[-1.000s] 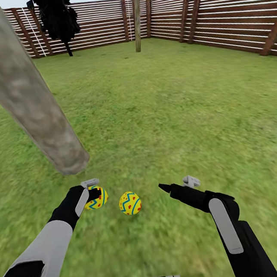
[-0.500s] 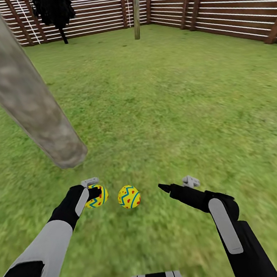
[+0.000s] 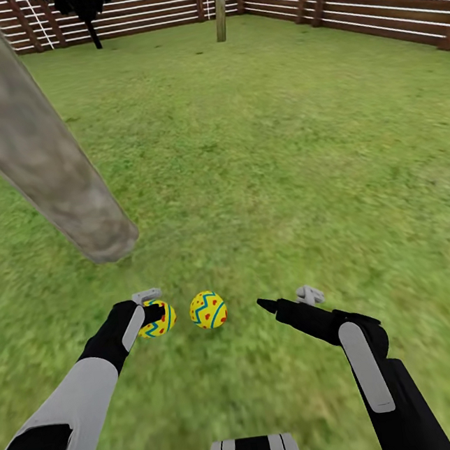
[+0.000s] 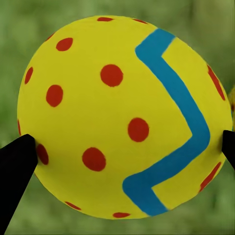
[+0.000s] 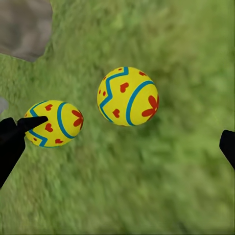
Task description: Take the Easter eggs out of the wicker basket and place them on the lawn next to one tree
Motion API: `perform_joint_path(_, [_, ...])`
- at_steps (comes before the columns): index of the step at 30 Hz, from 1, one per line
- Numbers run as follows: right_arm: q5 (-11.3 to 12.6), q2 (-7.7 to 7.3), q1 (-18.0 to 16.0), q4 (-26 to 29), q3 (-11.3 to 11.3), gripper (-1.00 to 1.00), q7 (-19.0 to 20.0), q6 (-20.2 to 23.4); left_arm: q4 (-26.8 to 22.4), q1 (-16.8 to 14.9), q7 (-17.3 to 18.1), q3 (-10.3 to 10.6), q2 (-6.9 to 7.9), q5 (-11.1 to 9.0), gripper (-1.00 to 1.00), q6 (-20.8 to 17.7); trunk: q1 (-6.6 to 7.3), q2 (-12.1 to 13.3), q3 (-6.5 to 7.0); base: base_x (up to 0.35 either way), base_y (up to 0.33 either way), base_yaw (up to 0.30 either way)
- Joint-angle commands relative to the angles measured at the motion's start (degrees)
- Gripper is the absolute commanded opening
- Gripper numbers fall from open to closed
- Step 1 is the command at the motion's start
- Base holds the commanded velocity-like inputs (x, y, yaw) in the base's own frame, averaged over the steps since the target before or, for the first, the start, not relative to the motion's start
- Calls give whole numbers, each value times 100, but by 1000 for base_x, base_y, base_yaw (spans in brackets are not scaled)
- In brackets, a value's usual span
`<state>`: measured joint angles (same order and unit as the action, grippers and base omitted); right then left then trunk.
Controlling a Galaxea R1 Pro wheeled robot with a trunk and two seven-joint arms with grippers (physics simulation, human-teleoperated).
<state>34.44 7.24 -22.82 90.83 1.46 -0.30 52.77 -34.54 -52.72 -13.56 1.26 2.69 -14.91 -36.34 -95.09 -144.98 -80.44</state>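
only the upper body has leaned forward a little, while the left pincer (image 3: 153,312) stays clamped on one egg (image 3: 159,319) beside the tree trunk (image 3: 49,169), a second egg (image 3: 208,309) lies on the lawn (image 3: 282,176), the right pincer (image 3: 285,301) gapes empty, and the third egg and basket remain to be dealt with.

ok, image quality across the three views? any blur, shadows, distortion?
Head view: wide-angle stretch, the trunk leans hard, grass smears toward the edges, no cast shadow under the free egg. Left wrist view: held egg sharp between the fingertips, lawn behind fully defocused. Right wrist view: both eggs fairly crisp, grass soft and mottled. No glare anywhere.
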Motion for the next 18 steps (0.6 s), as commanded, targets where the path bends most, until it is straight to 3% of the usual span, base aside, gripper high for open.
perform_joint_path(1, [19,6,-3,4,12,100,-1,32,-9,-1,-50,15,3,-56,-100,-22,-1,-3,-27,0,0,0])
perform_joint_path(15, [19,6,-3,4,9,100,-2,32,-13,-1,-50,15,3,-56,-100,-22,-37,-22,-337,0,0,0])
perform_joint_path(18, [19,6,-3,4,5,100,-1,32,-16,-1,-52,15,3,-56,-100,-23,-37,-22,-337,0,0,0])
